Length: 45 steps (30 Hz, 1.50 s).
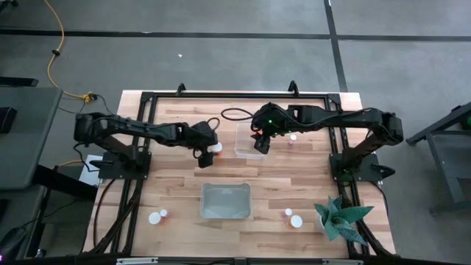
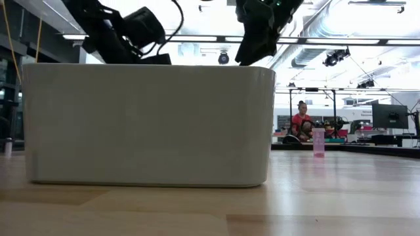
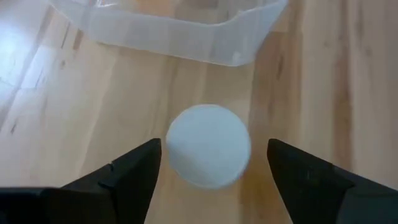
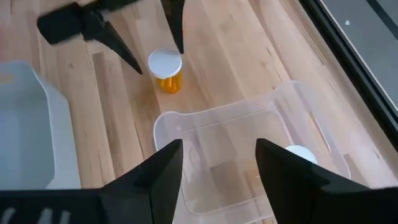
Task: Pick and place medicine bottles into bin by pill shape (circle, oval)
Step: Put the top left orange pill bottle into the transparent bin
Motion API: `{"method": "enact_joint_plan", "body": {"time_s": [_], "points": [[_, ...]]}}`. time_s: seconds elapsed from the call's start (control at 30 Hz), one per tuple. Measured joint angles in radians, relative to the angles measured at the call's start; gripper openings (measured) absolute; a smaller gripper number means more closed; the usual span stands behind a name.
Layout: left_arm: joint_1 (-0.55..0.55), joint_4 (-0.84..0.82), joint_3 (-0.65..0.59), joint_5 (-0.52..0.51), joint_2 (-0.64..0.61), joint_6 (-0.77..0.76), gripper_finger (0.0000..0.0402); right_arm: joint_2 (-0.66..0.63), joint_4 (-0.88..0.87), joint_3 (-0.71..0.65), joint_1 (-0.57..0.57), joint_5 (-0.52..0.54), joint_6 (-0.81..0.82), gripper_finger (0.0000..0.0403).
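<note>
Wooden table [image 1: 294,184]: one bottle [image 4: 301,154] in clear bin [image 4: 230,134], both hands [image 3: 211,165] [image 4: 217,165] spread apart.

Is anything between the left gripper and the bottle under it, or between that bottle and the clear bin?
Nothing visible. The left gripper is open with its fingers on either side of the bottle, gaps showing on both sides. Only bare table lies between that bottle and the clear bin, over which the open right gripper hangs.
</note>
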Motion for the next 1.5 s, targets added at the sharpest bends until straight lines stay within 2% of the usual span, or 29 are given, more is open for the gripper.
{"method": "enact_joint_plan", "body": {"time_s": [0.2,0.37,0.77,0.97,1.1,1.2,1.33,1.5], "points": [[0.003,0.011,0.022,0.008,0.065,0.040,0.0284,0.000,-0.001,0.000,0.000,0.003,-0.003,0.0197],[0.005,0.008,0.022,0.022,0.068,0.062,0.0281,-0.002,-0.002,0.000,0.000,0.003,-0.004,0.0197],[0.007,0.009,0.022,0.022,0.047,0.097,0.0201,-0.003,-0.008,0.002,0.000,0.003,-0.015,0.0197],[0.007,0.009,0.022,0.012,0.046,0.119,0.0207,-0.009,-0.010,0.002,0.000,0.003,-0.020,0.0197],[0.007,-0.007,0.028,0.007,0.005,0.118,0.0208,-0.060,-0.026,0.002,0.000,0.003,-0.023,0.0197],[0.010,-0.066,0.079,0.007,-0.038,0.112,0.0208,-0.133,-0.037,0.002,0.000,0.020,-0.023,0.0197],[0.010,-0.135,0.214,0.003,-0.076,0.133,0.0209,-0.242,-0.056,0.002,0.000,0.106,-0.003,0.0197],[0.020,-0.166,0.408,-0.002,-0.019,0.173,0.0209,-0.318,-0.069,0.002,0.000,0.165,0.013,0.0197]]}}
